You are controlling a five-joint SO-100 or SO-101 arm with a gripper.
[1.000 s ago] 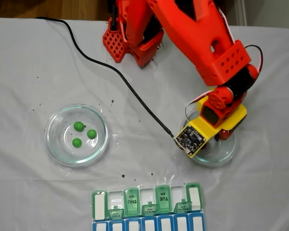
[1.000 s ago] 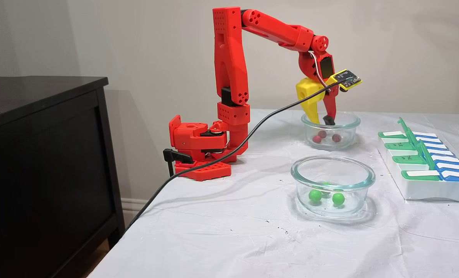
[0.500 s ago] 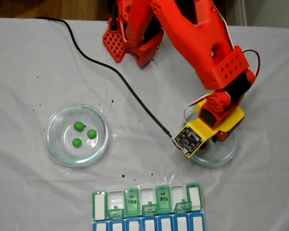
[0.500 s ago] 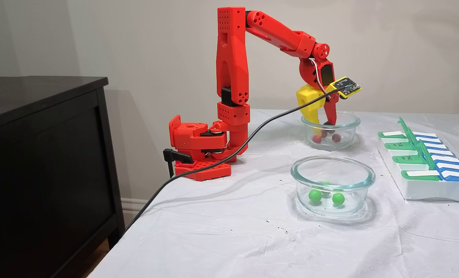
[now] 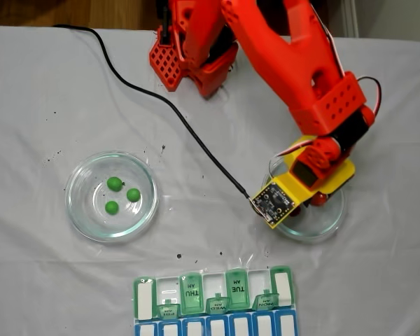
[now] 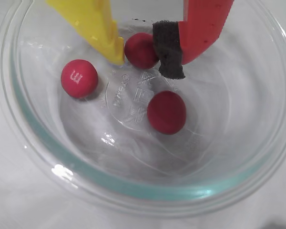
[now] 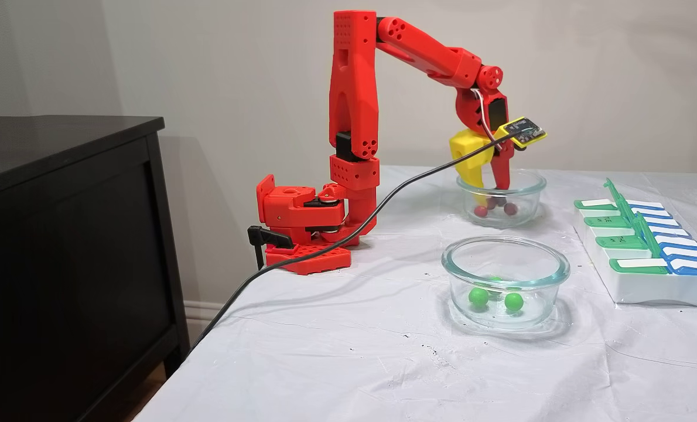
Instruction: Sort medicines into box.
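Observation:
Three dark red medicines lie in a clear glass dish (image 6: 133, 188): one at the left (image 6: 79, 78), one lower right (image 6: 166, 112), and one (image 6: 141, 50) between my fingers. My gripper (image 6: 142, 56) is open and reaches down into this dish (image 7: 501, 179); its yellow finger (image 6: 105, 28) and the black-padded red finger (image 6: 169, 55) closely flank that ball, which rests on the dish floor. Three green medicines (image 5: 114, 183) sit in another glass dish (image 5: 70, 199), also seen nearer the camera (image 7: 478, 296). The box (image 5: 213, 308) has green and blue lids, some standing open (image 7: 647, 287).
A black cable (image 5: 161, 98) runs from the wrist camera board (image 5: 274, 201) across the white cloth and off the table's edge (image 7: 325, 249). The red arm base (image 7: 301, 217) stands at the back. A black cabinet (image 7: 61, 234) stands beside the table.
The gripper has sunk lower into the dish of red medicines. Its finger spacing has narrowed somewhat. Nothing else has moved.

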